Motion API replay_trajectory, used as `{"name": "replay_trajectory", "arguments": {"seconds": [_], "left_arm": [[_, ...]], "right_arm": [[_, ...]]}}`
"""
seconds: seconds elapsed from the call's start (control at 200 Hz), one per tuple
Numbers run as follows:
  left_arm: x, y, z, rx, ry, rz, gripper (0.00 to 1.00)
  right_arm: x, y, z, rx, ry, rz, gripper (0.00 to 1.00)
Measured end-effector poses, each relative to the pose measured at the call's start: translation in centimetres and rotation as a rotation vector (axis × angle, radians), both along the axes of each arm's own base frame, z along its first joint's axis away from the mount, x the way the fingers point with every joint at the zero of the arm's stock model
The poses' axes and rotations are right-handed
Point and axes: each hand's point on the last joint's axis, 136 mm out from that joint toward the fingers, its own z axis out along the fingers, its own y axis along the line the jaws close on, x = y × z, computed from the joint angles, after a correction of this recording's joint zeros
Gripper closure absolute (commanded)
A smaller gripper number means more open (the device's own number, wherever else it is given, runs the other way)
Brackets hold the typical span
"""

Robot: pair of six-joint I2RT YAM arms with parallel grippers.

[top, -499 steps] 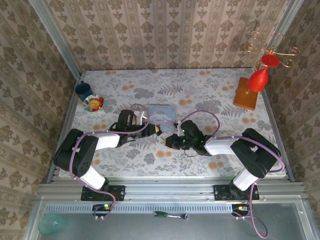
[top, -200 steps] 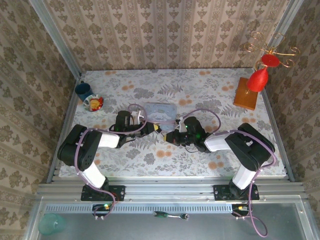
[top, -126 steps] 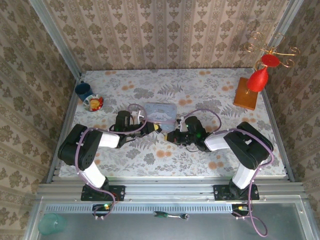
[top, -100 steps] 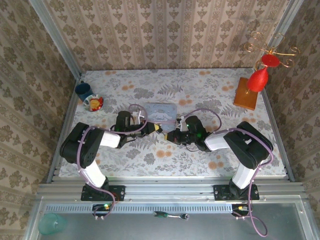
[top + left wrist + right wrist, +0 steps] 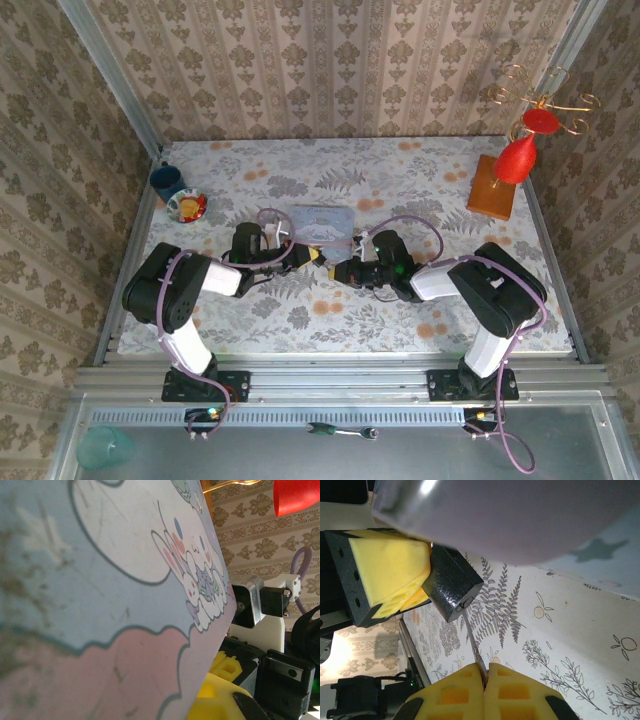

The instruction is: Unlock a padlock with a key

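The small dark padlock (image 5: pixel 451 586) is clamped between the yellow pads (image 5: pixel 390 562) of my left gripper (image 5: pixel 308 256), its keyhole end facing my right gripper. My right gripper (image 5: pixel 485 676) is shut on a thin metal key (image 5: pixel 473 641). The key's tip sits at the keyhole; how deep it goes I cannot tell. From above, the two grippers meet tip to tip just in front of the pastel cartoon tin (image 5: pixel 322 225), with the right gripper (image 5: pixel 340 270) lower right of the padlock (image 5: pixel 320 258). The tin's lid (image 5: pixel 110 580) blocks most of the left wrist view. The shackle is hidden.
A blue cup (image 5: pixel 166 181) and a small dish (image 5: pixel 187 207) stand at the far left. A wooden base (image 5: pixel 491 188) with a red cone (image 5: pixel 517 158) on a wire stand is at the back right. The tin's metal edge (image 5: pixel 520 520) hangs close above the padlock.
My right gripper has moved slightly toward the back of the table with the key. The left gripper has edged slightly toward the tin.
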Motion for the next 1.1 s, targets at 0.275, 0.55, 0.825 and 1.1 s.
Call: {"name": "replay_trajectory", "arguments": {"seconds": [0.275,0.55,0.825,1.1], "left_arm": [[0.1,-0.1,0.2,-0.013,-0.009,-0.004,0.97],[0.2,-0.1,0.5,-0.031,-0.003,-0.001,0.97],[0.4,0.2,0.1,-0.043,0.011,0.001,0.97],[0.7,0.1,0.5,-0.067,-0.001,0.001,0.97]], "right_arm": [[0.0,-0.1,0.3,0.017,0.003,0.012,1.00],[0.2,0.0,0.4,0.036,-0.009,0.023,1.00],[0.6,0.1,-0.1,0.045,-0.015,0.019,1.00],[1.1,0.2,0.3,0.066,-0.018,0.013,1.00]]}}
